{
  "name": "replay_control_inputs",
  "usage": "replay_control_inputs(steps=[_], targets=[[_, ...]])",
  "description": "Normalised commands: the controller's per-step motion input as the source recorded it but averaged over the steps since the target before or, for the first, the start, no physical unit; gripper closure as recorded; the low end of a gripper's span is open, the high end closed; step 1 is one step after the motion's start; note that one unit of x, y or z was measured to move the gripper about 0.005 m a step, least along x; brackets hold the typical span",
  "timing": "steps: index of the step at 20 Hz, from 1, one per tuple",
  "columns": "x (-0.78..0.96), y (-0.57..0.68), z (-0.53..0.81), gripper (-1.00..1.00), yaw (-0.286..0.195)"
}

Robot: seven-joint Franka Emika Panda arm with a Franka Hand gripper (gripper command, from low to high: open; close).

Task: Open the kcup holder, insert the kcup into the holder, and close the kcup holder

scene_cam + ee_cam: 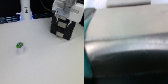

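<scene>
The kcup [20, 47], a tiny white pod with a green top, stands alone on the white table toward the exterior view's left. The kcup holder [62, 30], a black boxy unit with two front recesses, sits at the back right. My gripper [63, 18] hangs from the white arm right over the holder's top, far from the kcup. Its fingers merge with the black box, so their state does not show. The wrist view is a blurred close-up of a grey and black surface [131, 47], probably the holder.
A tall white post [25, 10] stands at the back left, in front of dark equipment along the rear edge. The white table [45, 62] stretches toward the front.
</scene>
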Motion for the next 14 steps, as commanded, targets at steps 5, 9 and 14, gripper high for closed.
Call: replay_control_inputs(steps=[5, 9, 14], targets=[[0.95, -0.32, 0.16, 1.00, -0.074], [0.96, -0.30, 0.14, 1.00, -0.068], [0.96, -0.31, 0.19, 1.00, -0.073]])
